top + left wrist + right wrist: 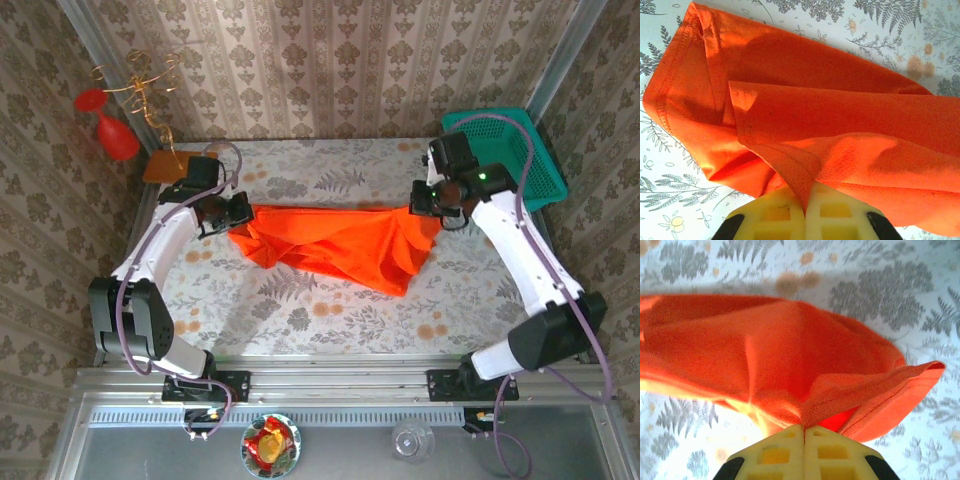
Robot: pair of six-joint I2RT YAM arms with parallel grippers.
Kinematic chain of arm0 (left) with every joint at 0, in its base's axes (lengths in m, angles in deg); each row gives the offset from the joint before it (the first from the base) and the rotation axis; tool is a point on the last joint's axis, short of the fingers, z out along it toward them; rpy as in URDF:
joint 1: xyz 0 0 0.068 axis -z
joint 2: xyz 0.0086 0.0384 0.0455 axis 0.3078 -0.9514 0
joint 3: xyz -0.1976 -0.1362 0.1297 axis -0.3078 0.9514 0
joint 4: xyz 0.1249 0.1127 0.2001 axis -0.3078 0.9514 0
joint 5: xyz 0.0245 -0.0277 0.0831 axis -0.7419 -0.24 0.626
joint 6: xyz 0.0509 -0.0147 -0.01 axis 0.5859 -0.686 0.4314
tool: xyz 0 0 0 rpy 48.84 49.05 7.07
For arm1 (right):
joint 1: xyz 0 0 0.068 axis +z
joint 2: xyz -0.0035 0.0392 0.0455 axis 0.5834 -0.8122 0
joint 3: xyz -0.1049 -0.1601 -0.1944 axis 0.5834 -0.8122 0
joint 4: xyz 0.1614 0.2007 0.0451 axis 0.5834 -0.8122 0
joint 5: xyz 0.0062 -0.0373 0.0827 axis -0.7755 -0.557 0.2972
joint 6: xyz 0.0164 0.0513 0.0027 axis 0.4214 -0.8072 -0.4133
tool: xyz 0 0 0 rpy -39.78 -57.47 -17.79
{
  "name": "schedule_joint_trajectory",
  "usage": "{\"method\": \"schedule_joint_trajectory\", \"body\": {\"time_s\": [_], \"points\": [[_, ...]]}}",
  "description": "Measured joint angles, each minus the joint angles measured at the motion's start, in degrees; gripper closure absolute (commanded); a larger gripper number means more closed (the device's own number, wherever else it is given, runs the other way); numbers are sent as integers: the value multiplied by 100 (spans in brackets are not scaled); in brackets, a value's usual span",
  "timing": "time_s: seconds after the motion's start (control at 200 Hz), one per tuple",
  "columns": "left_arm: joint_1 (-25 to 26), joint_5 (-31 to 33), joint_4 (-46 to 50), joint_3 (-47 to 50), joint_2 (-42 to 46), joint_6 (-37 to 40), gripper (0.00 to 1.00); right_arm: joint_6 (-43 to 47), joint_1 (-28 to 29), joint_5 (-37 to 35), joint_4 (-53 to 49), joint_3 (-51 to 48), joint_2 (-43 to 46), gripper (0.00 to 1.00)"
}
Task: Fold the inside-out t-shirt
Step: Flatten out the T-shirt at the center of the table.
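Note:
The inside-out t-shirt [335, 245], plain bright orange-red, hangs stretched between both grippers above the flowered table. My left gripper [240, 210] is shut on its left end. In the left wrist view a stitched hem of the t-shirt [800, 170] runs down between the yellow fingertips [785, 212] of that gripper [806, 200]. My right gripper [425, 205] is shut on the right end. In the right wrist view a bunched fold of the t-shirt [790, 355] is pinched at that gripper [804, 429]. The cloth sags in the middle, and its lower edge droops toward the front right.
A teal basket [525, 165] stands at the back right corner, just behind the right arm. An orange board [165, 165] with a gold wire stand and red ornament [115, 135] sits at the back left. The flowered tabletop [300, 310] lies bare in front of the shirt.

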Motion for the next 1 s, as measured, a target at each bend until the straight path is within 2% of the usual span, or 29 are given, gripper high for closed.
{"method": "schedule_joint_trajectory", "body": {"time_s": [0.07, 0.145, 0.22, 0.34, 0.435, 0.625, 0.705, 0.83, 1.0], "points": [[-13, 0, 4, 17, 0, 17, 100, -214, 455, 66, -101, -673, 282, 100], [-35, -2, -13, 83, 0, 31, 100, -527, 911, 210, -138, -1349, 363, 81], [-44, 0, -13, 173, -2, 33, 100, -874, 1185, 341, -153, -1790, 374, 69], [-44, 0, -17, 275, -13, 33, 100, -1237, 1134, 345, -76, -2061, 662, 60], [-44, 0, -22, 291, -42, 33, 100, -1440, 756, 358, 127, -2238, 1036, 53], [-44, 0, -22, 315, -46, 59, 100, -1867, -334, 649, 907, -3265, 1335, 47], [-44, 0, -24, 332, -46, 76, 100, -2090, -654, 866, 1270, -3871, 1425, 47], [-44, -2, -20, 398, -46, 79, 100, -2299, -874, 1073, 1622, -4564, 1539, 51], [-44, -2, -22, 407, -50, 79, 100, -2382, -896, 1248, 2048, -4933, 1276, 54]]}}
